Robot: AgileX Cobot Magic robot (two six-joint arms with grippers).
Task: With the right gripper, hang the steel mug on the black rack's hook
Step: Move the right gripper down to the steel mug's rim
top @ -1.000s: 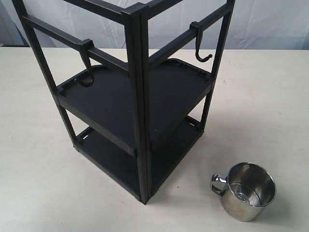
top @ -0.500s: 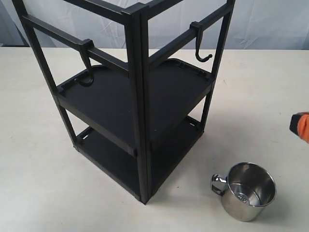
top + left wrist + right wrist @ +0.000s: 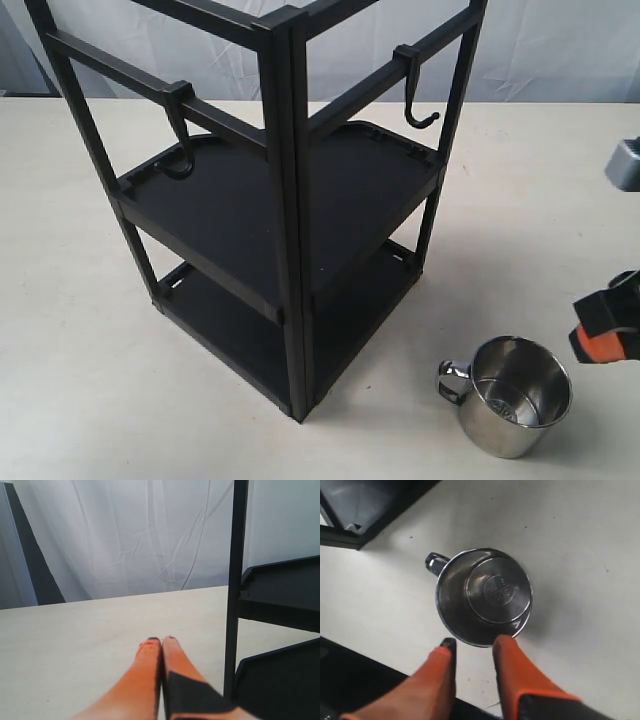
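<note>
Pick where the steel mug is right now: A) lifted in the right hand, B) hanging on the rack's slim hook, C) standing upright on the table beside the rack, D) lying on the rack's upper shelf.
C: the steel mug stands mouth-up on the table beside the black rack, with the open right hand just short of its rim.

The exterior view looks down at an angle from in front, taking in the black rack (image 3: 290, 210) and the steel mug (image 3: 515, 395) on the table (image 3: 80, 390); the left wrist view sits low, facing level along the tabletop past a rack post (image 3: 235, 590) toward a white curtain (image 3: 125, 535); the right wrist view looks steeply down, close above the same mug (image 3: 485, 596) and a rack corner (image 3: 355, 510).
</note>
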